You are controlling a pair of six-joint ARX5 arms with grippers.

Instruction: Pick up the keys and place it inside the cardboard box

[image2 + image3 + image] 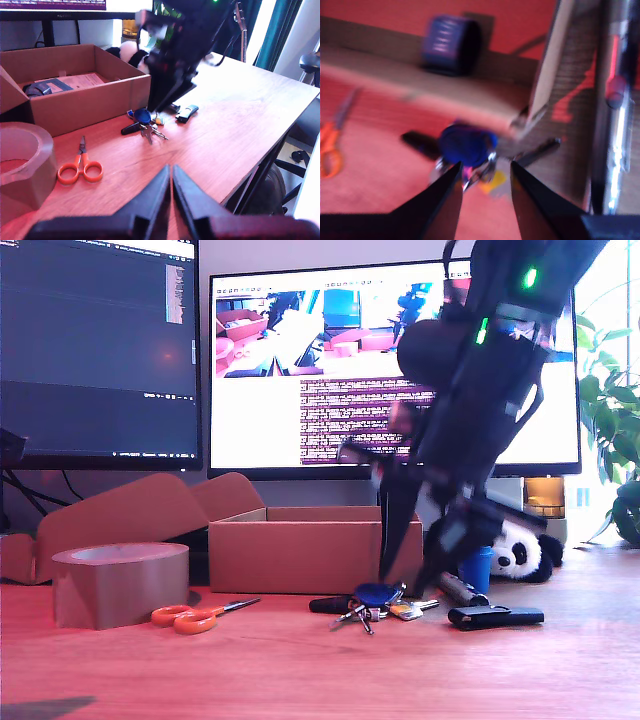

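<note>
Down over the keys [372,602] now: my second gripper [485,172], jaws parted, one finger either side of the round blue fob [466,144], tips just above the bunch. Not closed on anything. Second wrist view blurred, so contact with the metal cannot be told. Keys lying flat on the wooden table [320,670], just in front of the cardboard box [300,550], near its corner toward the exterior view's right. Black-headed key [131,128] pointing away from the fob, small yellowish tag [492,182] tucked under the ring.

Box open on top, flaps folded back toward the exterior view's left, a dark roll-shaped thing [451,45] and some papers [82,81] inside. Keys still outside it.

Further back, my first gripper [171,192]: fingers pressed together, nothing between them, hanging above bare tabletop well away from the bunch.

Elsewhere on the table: orange-handled scissors [195,615] between the tape and the keys, brown roll of packing tape [118,583] at the exterior view's left, a black oblong gadget [496,616] just beside the keys toward the exterior view's right, a toy panda [525,552] behind it. Two lit monitors [300,370] at the back.
</note>
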